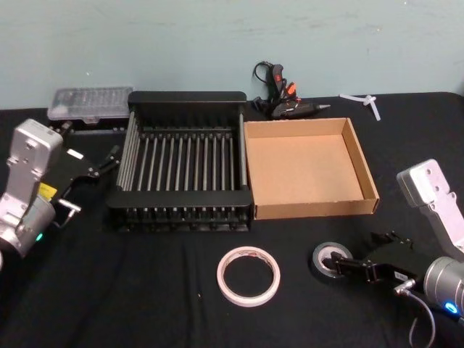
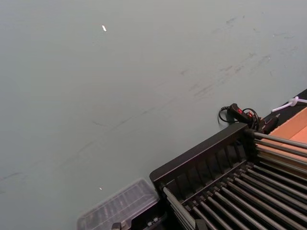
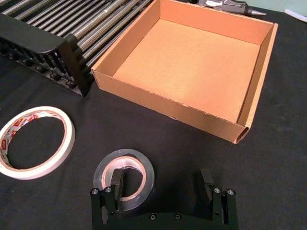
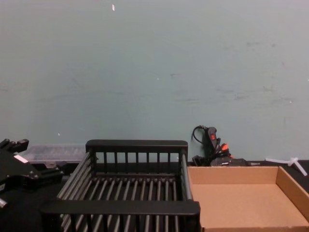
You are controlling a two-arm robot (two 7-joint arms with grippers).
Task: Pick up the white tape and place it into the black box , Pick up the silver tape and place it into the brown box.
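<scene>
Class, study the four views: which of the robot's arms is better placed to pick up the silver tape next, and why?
Right. The right gripper is open at the silver tape, one finger inside its core. The left gripper sits far off, left of the black box.

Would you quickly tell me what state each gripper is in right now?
Left gripper: open, holding nothing, beside the black box.
Right gripper: open, one finger inside the silver tape, not closed on it.

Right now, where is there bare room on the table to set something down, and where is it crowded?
Bare black cloth lies in front of the black box, left of the white tape. The brown box floor is bare too. It is crowded around the silver tape, where the right end effector straddles its rim, one finger in the hole. The left end effector hangs beside the black box.
</scene>
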